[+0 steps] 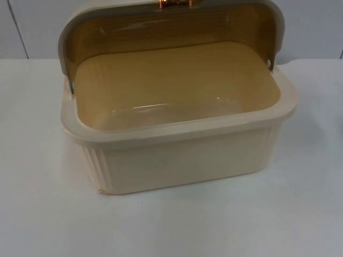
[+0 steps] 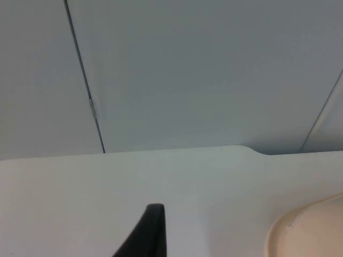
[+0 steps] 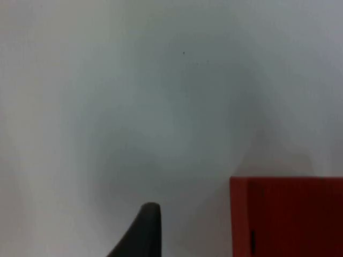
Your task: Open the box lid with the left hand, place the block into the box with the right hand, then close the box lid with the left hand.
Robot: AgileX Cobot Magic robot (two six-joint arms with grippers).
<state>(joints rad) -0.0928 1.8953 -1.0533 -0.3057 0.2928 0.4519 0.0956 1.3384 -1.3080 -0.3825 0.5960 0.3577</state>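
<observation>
White surface [image 1: 171,225] runs bare across the near part of the top view, and on it stands a cream box [image 1: 182,160] with ribbed walls, its long axis running across the view from left to right. Its rounded lid [image 1: 161,24] is already swung up and back, standing over the far rim, so the smooth tan inside is open from above and holds nothing. Behind the box the surface ends at a grey partition wall [image 1: 311,27]. From the right wrist view, the right gripper [image 3: 144,230] hangs over the surface with a red block [image 3: 286,217] just beside its black fingertip; whether its fingers are apart or together cannot be told, and nothing is seen between them. From the left wrist view, the left gripper [image 2: 147,233] waits low over the surface beside a cream curved edge of the box, finger state likewise unclear. Judging by this, the right arm is much the nearer to the block, which lies off to one side of its fingers and not between them.
</observation>
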